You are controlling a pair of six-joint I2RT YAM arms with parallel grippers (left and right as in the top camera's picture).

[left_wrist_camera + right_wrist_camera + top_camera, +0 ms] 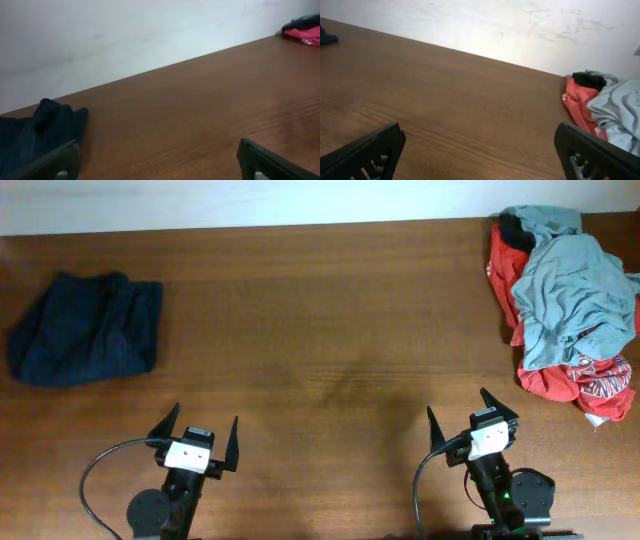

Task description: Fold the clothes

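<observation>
A dark navy garment point(85, 327) lies bunched at the left of the wooden table; it also shows in the left wrist view point(35, 135). A pile of clothes sits at the far right: a grey-blue garment point(575, 290) on top of red garments point(585, 380), with a black piece point(517, 230) at the back. The pile shows in the right wrist view point(607, 110). My left gripper point(200, 430) is open and empty near the front edge, also seen in its wrist view point(157, 160). My right gripper point(470, 412) is open and empty, left of the pile, also seen in its wrist view point(480, 150).
The brown wooden table point(330, 330) spans the view, with a white wall point(250, 200) along its far edge. A black cable point(100, 465) loops by the left arm's base.
</observation>
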